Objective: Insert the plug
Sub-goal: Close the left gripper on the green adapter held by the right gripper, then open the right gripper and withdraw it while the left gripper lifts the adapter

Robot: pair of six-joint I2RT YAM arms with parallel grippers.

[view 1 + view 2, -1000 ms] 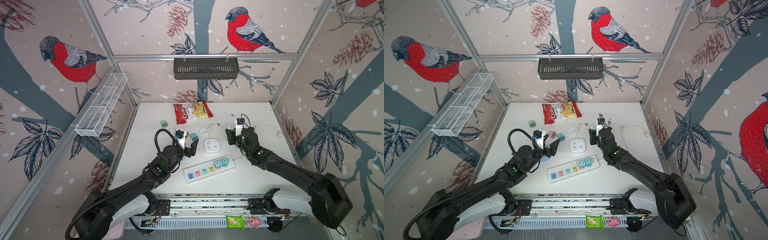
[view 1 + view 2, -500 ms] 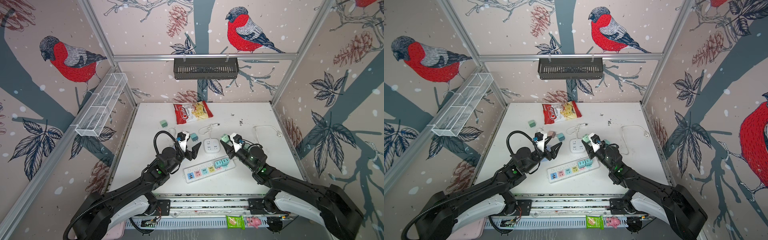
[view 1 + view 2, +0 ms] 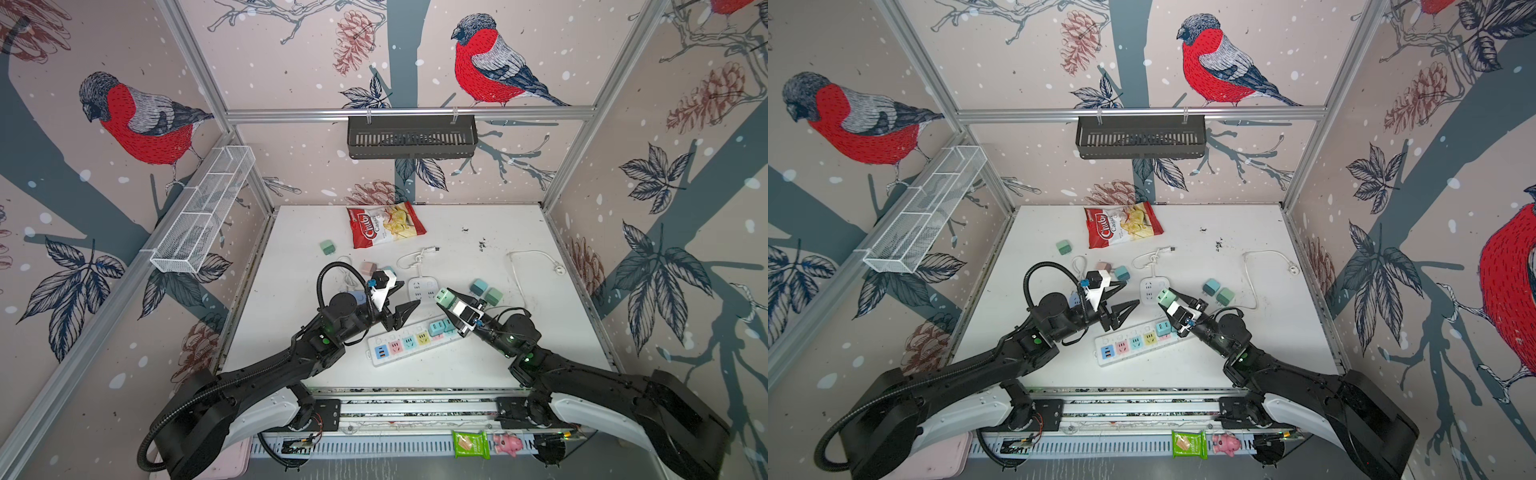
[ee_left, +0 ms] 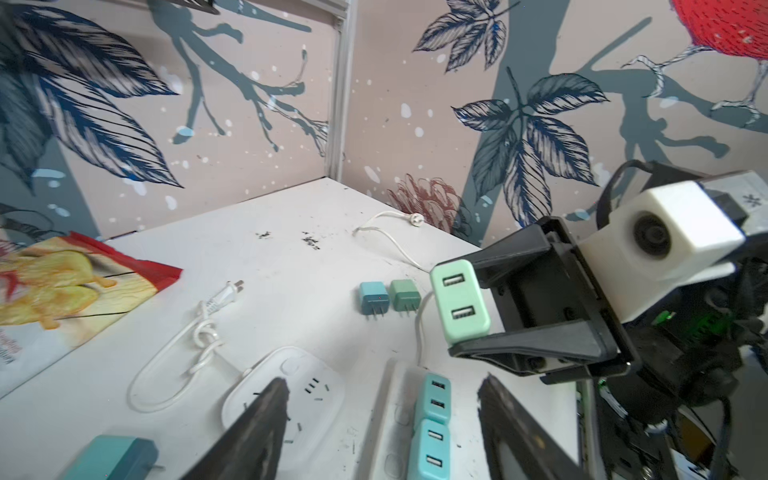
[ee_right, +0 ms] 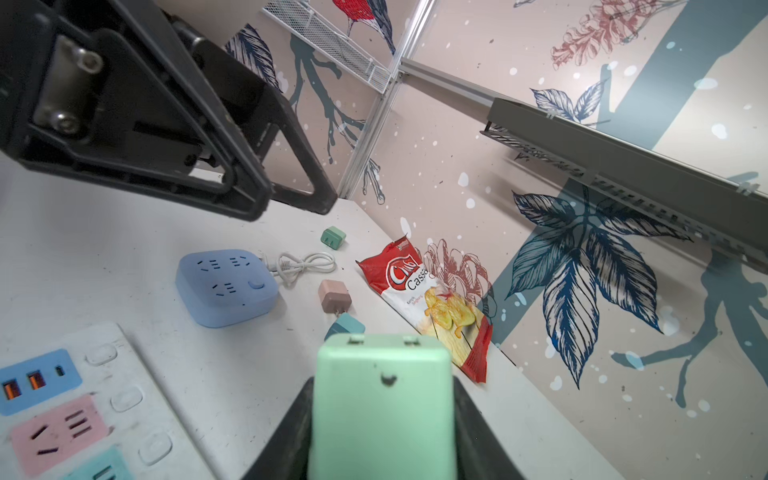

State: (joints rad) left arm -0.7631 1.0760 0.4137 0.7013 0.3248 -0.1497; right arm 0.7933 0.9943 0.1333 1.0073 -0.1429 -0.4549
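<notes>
Quick status on the plug job. The right pincer (image 3: 446, 300) is clamped on the mint plug (image 3: 443, 297), one black finger on each side, and holds it up off the counter (image 3: 573, 324). In the left wrist view the plug's two USB ports face straight toward the left pincer (image 3: 409, 294). I can't see the prongs in any view.

The left pincer is spread wide and has nothing in it. It hangs opposite the right pincer, tips pointed toward it, with a clear gap between them and no contact with the plug.

The power strip (image 3: 409, 343) lies flat on the counter, below and between the two pincers. One end runs under the right pincer. Two teal plugs (image 3: 437, 327) already sit in the sockets at that end, just beneath the right pincer's fingers. The other coloured sockets, nearer the left pincer, are bare.

Other bits:
- A white socket cube (image 3: 423, 287) lies on the counter just past the gap between the pincers, with its knotted cord trailing beyond it.
- A loose teal plug (image 3: 478, 286) and a loose green plug (image 3: 493, 296) lie side by side, just behind the right pincer.
- A pink plug (image 3: 368, 267) lies just beyond the left pincer.
- A chip bag (image 3: 386, 224) is well beyond both pincers, near the back wall.
</notes>
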